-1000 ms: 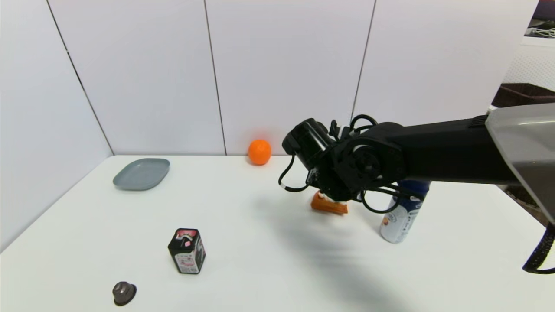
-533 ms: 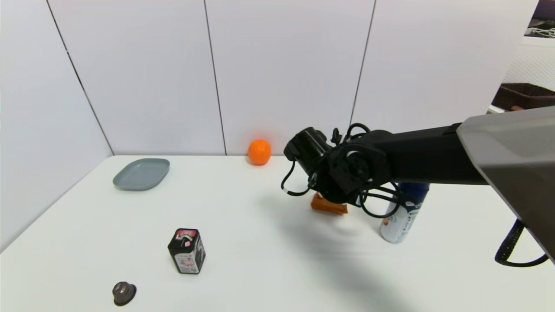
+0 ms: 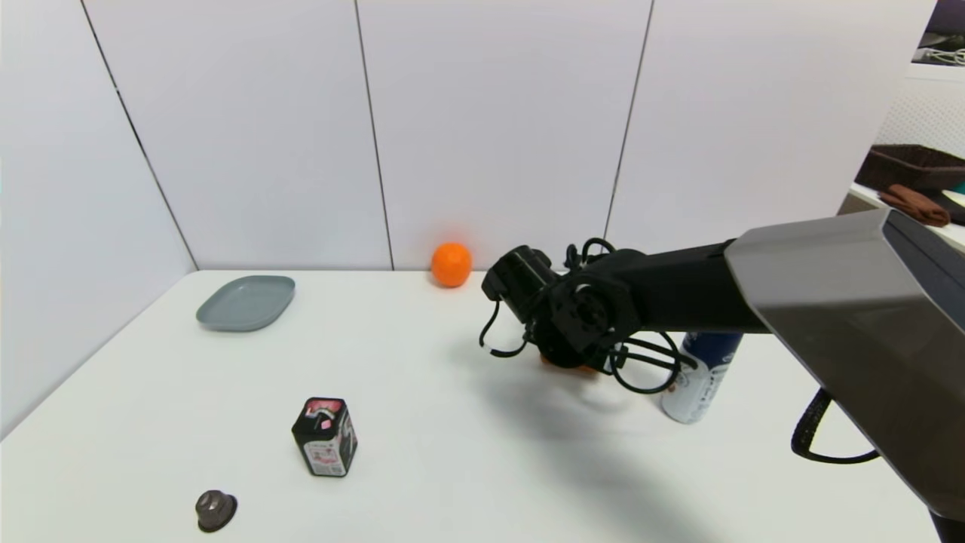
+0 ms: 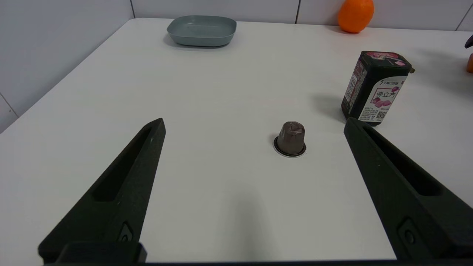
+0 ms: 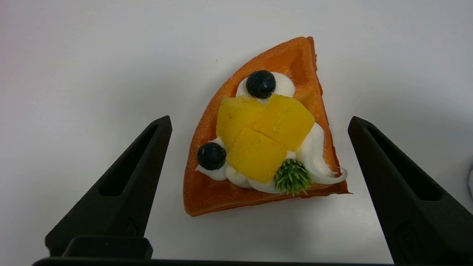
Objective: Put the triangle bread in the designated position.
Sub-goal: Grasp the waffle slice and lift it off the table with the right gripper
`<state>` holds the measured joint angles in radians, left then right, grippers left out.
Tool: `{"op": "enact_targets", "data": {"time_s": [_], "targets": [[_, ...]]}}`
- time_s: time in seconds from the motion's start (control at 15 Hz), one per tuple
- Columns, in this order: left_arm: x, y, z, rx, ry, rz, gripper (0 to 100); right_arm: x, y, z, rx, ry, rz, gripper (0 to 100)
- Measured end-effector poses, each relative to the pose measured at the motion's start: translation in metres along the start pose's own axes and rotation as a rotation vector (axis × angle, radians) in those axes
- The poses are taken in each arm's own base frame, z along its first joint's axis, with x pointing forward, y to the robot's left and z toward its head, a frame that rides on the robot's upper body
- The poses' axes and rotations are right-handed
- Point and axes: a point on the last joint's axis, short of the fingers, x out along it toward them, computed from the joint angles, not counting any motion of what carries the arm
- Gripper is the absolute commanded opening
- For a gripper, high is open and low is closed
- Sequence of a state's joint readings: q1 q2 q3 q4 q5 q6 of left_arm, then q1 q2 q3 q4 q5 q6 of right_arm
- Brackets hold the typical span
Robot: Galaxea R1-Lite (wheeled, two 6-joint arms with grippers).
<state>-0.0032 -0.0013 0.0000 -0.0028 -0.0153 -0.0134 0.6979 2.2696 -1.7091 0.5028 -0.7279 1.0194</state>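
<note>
The triangle bread (image 5: 258, 136), an orange-brown wedge with white cream, yellow fruit pieces, black berries and a green bit, lies flat on the white table. My right gripper (image 5: 259, 120) is open just above it, one finger on each side, not touching. In the head view my right wrist (image 3: 573, 317) covers the bread, leaving only an orange sliver (image 3: 559, 363). Nothing marks the designated position on the plain tabletop. My left gripper (image 4: 254, 122) hangs open and empty over the table's front left.
A blue-and-white can (image 3: 697, 381) stands close to the right of my right wrist. A round orange (image 3: 451, 264) sits by the back wall, a grey plate (image 3: 246, 302) at back left. A black box (image 3: 325, 436) and a brown capsule (image 3: 215, 509) are front left.
My right arm has come down over the triangle bread, which now shows far less in the head view. The bread and the other objects have not moved.
</note>
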Motion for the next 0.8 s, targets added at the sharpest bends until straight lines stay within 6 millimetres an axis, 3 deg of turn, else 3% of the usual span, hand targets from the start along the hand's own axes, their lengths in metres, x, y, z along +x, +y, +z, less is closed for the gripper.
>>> {"op": "enact_targets", "data": {"time_s": [0.13, 0.2, 0.8], "targets": [[0.000, 0.000, 0.000, 0.000, 0.000, 0.000, 100, 0.005, 0.004, -0.003, -0.001, 0.001, -0.002, 100], [0.000, 0.000, 0.000, 0.000, 0.000, 0.000, 100, 0.007, 0.005, -0.004, -0.003, 0.003, -0.004, 0], [0.000, 0.000, 0.000, 0.000, 0.000, 0.000, 100, 0.014, 0.005, -0.012, -0.019, 0.013, -0.021, 0]]}}
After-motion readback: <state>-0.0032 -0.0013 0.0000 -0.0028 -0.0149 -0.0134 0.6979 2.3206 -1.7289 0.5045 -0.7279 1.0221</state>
